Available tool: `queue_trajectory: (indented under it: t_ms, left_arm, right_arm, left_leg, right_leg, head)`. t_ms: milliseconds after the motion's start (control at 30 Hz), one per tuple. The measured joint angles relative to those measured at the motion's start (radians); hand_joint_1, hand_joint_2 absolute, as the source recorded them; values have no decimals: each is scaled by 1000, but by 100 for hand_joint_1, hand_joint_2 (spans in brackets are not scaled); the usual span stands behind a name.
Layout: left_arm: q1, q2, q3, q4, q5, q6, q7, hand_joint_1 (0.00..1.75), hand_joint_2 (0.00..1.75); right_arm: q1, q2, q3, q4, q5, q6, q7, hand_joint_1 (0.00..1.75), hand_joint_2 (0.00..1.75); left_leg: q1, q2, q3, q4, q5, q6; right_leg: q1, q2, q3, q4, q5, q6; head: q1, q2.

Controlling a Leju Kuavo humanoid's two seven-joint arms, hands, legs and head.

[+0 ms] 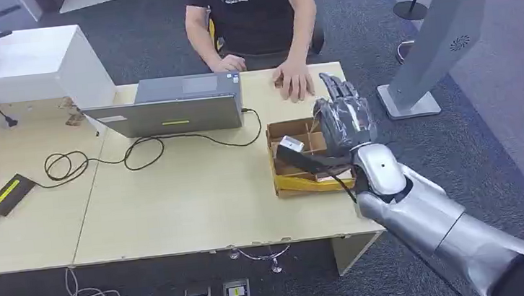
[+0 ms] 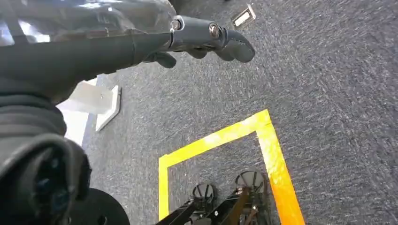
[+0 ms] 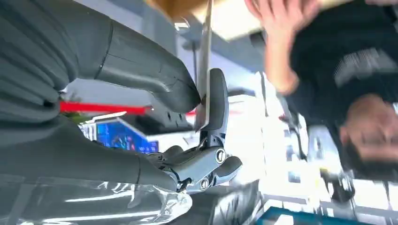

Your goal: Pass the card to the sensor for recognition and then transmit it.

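The right hand (image 1: 343, 115) is raised over the far right part of the tabletop (image 1: 178, 207), above the back of an open cardboard box (image 1: 298, 181) with dividers. In the right wrist view a thin card (image 3: 204, 70), seen edge-on, is pinched between the thick grey thumb (image 3: 150, 77) and one dark finger (image 3: 217, 101); the other fingers are curled in below it. From the head view the card is hidden behind the hand, so its place over the box cannot be told more exactly. A small grey camera (image 1: 291, 146) with a dark cable is mounted on the right wrist, just left of it, over the box.

A person in a black shirt (image 1: 253, 7) sits at the far side of the tabletop, one hand (image 1: 296, 79) resting flat on the wood near the right hand's fingertips. A grey laptop (image 1: 175, 107) stands in front of the person, with black cables trailing left to a black adapter (image 1: 8, 194).

The left hand (image 2: 206, 40) hangs over grey carpet (image 2: 328, 93) marked with yellow tape (image 2: 277, 164); its fingers are extended and hold nothing
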Motion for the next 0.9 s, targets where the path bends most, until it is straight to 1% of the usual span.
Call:
queue_trajectory:
  t_ms: [100, 233, 367, 433, 500, 633, 767, 900]
  left_arm:
    - [0, 0, 0, 0, 5, -9, -7, 0, 0]
    - [0, -3, 0, 0, 13, -15, -8, 0, 0]
    - [0, -5, 0, 0, 16, -24, -8, 0, 0]
    - [0, -5, 0, 0, 19, -29, -8, 0, 0]
    - [0, -6, 0, 0, 21, -33, -8, 0, 0]
    - [-1, -9, 0, 0, 22, -40, -18, 0, 0]
    - [-1, -13, 0, 0, 21, -44, -26, 0, 0]
    - [-1, -14, 0, 0, 18, -44, -26, 0, 0]
  right_arm:
    - [-31, 0, -18, -35, 9, 2, -3, 175, 175]
    - [-35, 1, -31, -61, 15, -3, -12, 175, 175]
    - [-36, 2, -41, -69, 10, -28, -26, 175, 175]
    - [-36, 5, -42, -67, -7, -50, -47, 175, 175]
    - [-36, 14, -42, -54, -40, -76, -73, 175, 175]
    - [-37, 40, -42, -5, -76, -111, -105, 175, 175]
    - [-38, 65, -42, 58, -86, -131, -114, 175, 175]
    - [-45, 87, -44, 111, -87, -134, -116, 175, 175]
  left_leg:
    - [0, 0, 0, 0, 0, 0]
    - [0, 0, 0, 0, 0, 0]
    - [0, 0, 0, 0, 0, 0]
    - [0, 0, -1, 0, 0, 0]
    - [0, 0, -1, 0, 0, 0]
    - [1, 0, -1, 0, 0, 0]
    - [1, 0, -1, 0, 0, 0]
    - [1, 0, -1, 0, 0, 0]
  right_leg:
    - [0, 0, 0, 0, 0, 0]
    - [0, 0, 0, 0, 0, 0]
    - [0, 0, 0, 0, 0, 0]
    - [0, 0, 0, 0, 0, 0]
    - [0, 0, 0, 0, 0, 0]
    - [1, -1, 0, 0, 0, 0]
    - [1, 0, 0, 0, 0, 0]
    - [1, -1, 0, 0, 0, 0]
  head:
    - [0, 0]
    - [0, 0]
    - [1, 0]
    - [0, 0]
    - [0, 0]
    - [0, 0]
    - [0, 0]
    - [0, 0]
